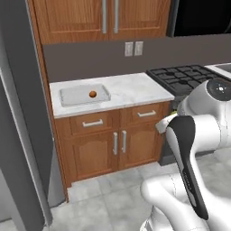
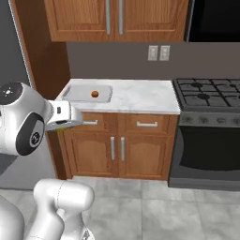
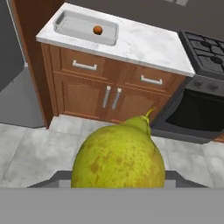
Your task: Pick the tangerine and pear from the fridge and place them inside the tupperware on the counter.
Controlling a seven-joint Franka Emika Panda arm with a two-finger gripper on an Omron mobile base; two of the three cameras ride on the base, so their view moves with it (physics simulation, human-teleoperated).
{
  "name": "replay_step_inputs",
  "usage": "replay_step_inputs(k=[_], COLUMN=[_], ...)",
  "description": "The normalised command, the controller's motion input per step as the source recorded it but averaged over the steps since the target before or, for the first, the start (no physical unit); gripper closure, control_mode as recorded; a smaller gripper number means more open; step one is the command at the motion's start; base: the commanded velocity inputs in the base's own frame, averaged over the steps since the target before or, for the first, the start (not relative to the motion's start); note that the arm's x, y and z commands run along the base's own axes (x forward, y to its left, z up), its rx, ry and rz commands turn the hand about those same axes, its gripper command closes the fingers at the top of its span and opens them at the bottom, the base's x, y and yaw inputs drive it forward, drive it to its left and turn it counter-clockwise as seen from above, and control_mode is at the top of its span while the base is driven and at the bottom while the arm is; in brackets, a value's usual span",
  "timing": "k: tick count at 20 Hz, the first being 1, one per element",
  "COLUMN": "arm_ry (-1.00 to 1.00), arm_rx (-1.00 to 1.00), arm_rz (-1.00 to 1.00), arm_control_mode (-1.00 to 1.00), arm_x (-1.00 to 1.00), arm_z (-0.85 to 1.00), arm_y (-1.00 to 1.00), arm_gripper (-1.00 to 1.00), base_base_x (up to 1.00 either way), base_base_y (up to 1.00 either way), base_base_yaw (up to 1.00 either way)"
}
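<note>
The yellow-green pear [image 3: 118,159] sits large and close in the hand view, and my gripper [image 3: 118,180] is shut on it, its fingers mostly hidden behind the fruit. A sliver of the pear [image 1: 165,121] shows by my hand, in front of the cabinets. The small orange tangerine [image 1: 92,94] [image 2: 94,94] [image 3: 97,29] lies inside the light grey tupperware [image 1: 67,97] [image 2: 75,95] [image 3: 70,25], which rests at the left end of the white marbled counter [image 1: 133,88] [image 2: 140,96] [image 3: 144,43]. The gripper hangs well short of the counter, over the floor. The grey fridge [image 1: 18,113] stands at the left.
A black gas stove [image 1: 189,76] [image 2: 208,96] [image 3: 205,50] with an oven below adjoins the counter on the right. Brown cabinets with metal handles [image 1: 118,143] [image 2: 117,147] stand under the counter and hang above it. Grey tiled floor [image 2: 154,211] lies in front.
</note>
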Motion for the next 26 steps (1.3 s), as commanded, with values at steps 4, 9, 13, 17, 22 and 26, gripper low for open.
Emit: replay_step_inputs(k=[4, 9, 13, 17, 22, 26], arm_ry=[0.00, 0.00, 0.00, 0.00, 0.00, 0.08], arm_rx=[0.00, 0.00, 0.00, 0.00, 0.00, 0.00], arm_rz=[0.00, 0.00, 0.00, 0.00, 0.00, 0.00], arm_control_mode=[1.00, 1.00, 1.00, 1.00, 1.00, -1.00], arm_x=[0.00, 0.00, 0.00, 0.00, 0.00, 0.07], arm_z=[0.00, 0.00, 0.00, 0.00, 0.00, -0.57], arm_y=[0.00, 0.00, 0.00, 0.00, 0.00, 0.15], arm_gripper=[1.00, 1.00, 1.00, 1.00, 1.00, 1.00], base_base_x=[1.00, 1.00, 1.00, 0.87, 0.36, 0.03], base_base_y=[0.01, 0.00, 0.00, 0.00, 0.11, 0.03], base_base_yaw=[0.13, 0.12, 0.12, 0.09, 0.02, 0.00])
